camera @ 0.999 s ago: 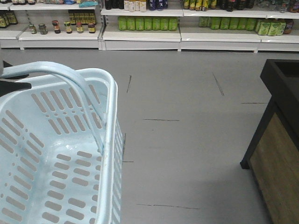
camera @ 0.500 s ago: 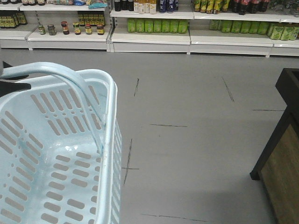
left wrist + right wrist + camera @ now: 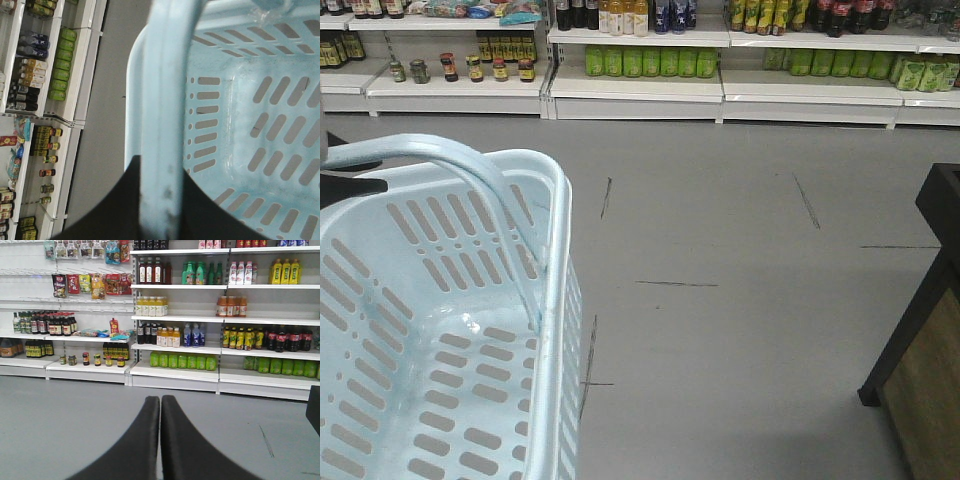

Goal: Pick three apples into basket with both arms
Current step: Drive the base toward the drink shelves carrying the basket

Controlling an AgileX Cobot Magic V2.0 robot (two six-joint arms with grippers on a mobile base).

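The basket, pale blue-white with rows of slots, fills the lower left of the front view. Its hoop handle arches over the open top. The left claw grips that handle. The wrist view shows 2 black fingers, 1 on each side of the pale bar and touching it, with the slotted bottom of the basket below. The right claw is pressed closed with nothing between its 2 fingers, leaving only a hairline seam. Its view shows only floor, shelves and a dark edge of the table, so its place relative to the basket cannot be told.

A grey floor spreads to the right of the basket and beyond it. White shop shelving runs along the wall beyond the basket. A dark-topped table with a wood-panelled side stands well to the right of the basket, cut off by the picture edge. A row of green bottles sits on a low shelf beyond the basket's right rim. Small jars stand on the shelf beyond its handle. Thin dark scuff lines mark the floor just right of the basket.
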